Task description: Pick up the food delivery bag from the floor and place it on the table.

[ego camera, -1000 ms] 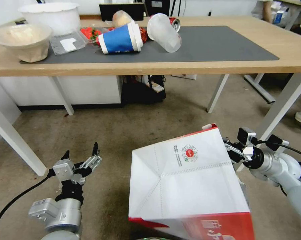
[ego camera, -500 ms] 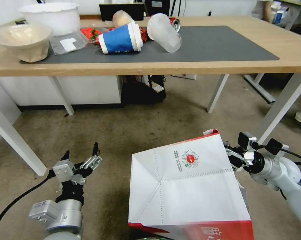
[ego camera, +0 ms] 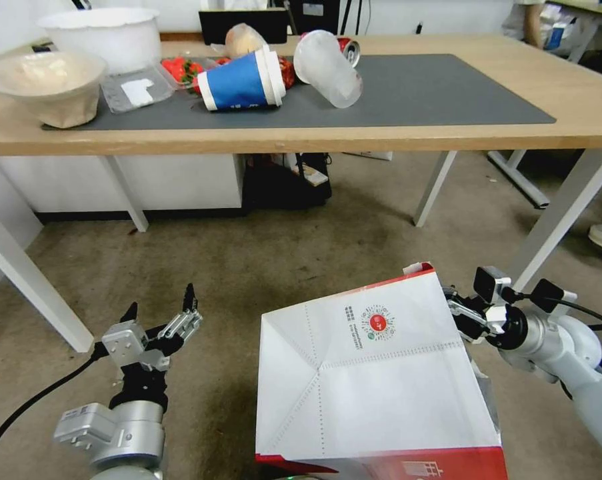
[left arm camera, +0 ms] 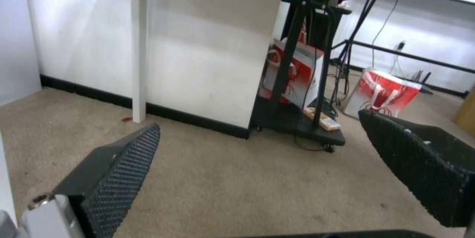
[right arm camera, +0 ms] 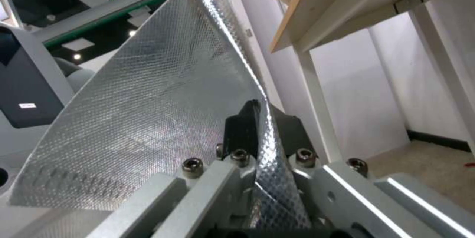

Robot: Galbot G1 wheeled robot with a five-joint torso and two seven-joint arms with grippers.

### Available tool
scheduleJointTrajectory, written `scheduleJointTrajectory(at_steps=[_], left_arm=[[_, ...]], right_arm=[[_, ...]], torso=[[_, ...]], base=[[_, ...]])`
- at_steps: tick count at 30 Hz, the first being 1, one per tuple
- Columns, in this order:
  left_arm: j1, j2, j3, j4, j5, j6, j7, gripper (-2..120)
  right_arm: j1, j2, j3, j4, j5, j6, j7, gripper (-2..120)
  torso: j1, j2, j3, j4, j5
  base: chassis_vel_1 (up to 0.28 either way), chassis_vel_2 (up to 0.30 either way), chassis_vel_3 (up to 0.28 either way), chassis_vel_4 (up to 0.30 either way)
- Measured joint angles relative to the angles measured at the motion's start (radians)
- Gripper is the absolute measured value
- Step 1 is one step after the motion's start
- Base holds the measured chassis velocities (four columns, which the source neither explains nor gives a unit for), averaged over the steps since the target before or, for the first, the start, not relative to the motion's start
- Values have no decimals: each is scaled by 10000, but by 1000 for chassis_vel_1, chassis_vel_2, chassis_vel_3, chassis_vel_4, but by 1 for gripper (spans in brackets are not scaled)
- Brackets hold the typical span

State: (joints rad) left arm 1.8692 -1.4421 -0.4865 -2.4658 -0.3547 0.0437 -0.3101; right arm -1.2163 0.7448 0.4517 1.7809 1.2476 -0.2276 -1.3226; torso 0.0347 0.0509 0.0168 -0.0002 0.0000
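The right claw [ego camera: 462,313] is clamped on the rim of the bag [ego camera: 374,380], lifted at the lower right, not yet on the surface [ego camera: 581,100] above, while the left claw [ego camera: 161,313] waits apart.

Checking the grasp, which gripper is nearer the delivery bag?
Right. The right gripper is clamped on the food delivery bag at its rim; the left gripper hangs open off to the bag's left, apart from it.

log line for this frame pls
right gripper: shut on food delivery bag rim, tilted over floor | left gripper: open, idle | table: no bag
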Motion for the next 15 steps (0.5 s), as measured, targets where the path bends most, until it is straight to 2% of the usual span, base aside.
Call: scheduleJointTrajectory(at_steps=[6,15], left_arm=[[21,4,-10,-45,44,18,-25,100],[35,42,-19,-86,47,19,-63,100]], right_arm=[[-71,-3,85,88,-8,8,24,0],[-121,3,147,166,-39,13,30,0]], torso=[[13,264,249,0,-1],[44,477,428,0,0]], base=[[0,0,0,0],[0,0,0,0]])
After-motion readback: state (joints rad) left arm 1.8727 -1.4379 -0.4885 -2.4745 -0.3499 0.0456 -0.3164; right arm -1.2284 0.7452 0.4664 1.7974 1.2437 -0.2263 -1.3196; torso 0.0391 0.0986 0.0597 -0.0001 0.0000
